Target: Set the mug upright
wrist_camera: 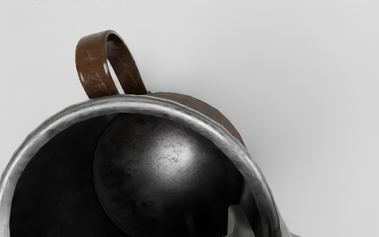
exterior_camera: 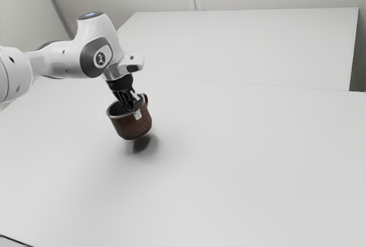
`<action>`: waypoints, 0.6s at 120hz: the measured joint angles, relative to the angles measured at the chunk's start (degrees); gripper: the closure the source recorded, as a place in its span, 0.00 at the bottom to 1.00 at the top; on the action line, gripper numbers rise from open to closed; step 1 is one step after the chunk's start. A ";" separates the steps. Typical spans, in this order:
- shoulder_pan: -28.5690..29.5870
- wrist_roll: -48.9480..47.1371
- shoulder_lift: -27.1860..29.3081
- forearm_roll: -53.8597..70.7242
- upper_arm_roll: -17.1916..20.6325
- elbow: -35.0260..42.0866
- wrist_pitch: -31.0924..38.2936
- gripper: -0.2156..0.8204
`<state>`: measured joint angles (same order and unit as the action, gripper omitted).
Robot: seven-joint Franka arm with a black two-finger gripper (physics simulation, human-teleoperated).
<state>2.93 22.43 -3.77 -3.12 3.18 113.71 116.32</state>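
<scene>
The hand (exterior_camera: 136, 111) is clamped on the wall of the mug (exterior_camera: 127, 127), close to the rim (wrist_camera: 137, 104), with one finger (wrist_camera: 239, 219) inside the cup and the other (exterior_camera: 138, 115) against its outer side. The mug hangs directly below the hand, its open mouth turned up toward it, so that in the wrist view the dark inside and part of the round bottom (wrist_camera: 173, 158) can be seen. Most of the mug's body lies to one side of the grip, toward the exterior view's left. The handle (wrist_camera: 92, 62) stands out from the far side of the mug in the exterior view, near the fingers but apart from them.

The mug is tilted rather than level: its mouth leans toward the exterior view's left, and its base swings toward the exterior view's right. It appears to be just above the counter (exterior_camera: 229, 172), with a dark shadow (exterior_camera: 143, 143) beneath its base.
</scene>
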 joint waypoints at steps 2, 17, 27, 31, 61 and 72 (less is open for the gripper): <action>-0.01 -0.34 -0.03 0.58 0.21 0.25 0.33 0.97; -0.48 -2.83 -0.31 4.39 1.14 3.08 3.52 0.97; -0.51 -4.29 -0.51 6.06 1.28 4.97 6.05 0.97; -0.41 -4.83 -0.64 6.54 1.31 5.58 6.99 0.97; -0.12 -8.24 -1.44 7.85 1.40 8.95 12.87 0.93; -0.13 -8.87 -2.02 7.49 1.52 9.09 13.90 0.85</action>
<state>2.80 13.56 -5.79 4.37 4.71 122.79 130.22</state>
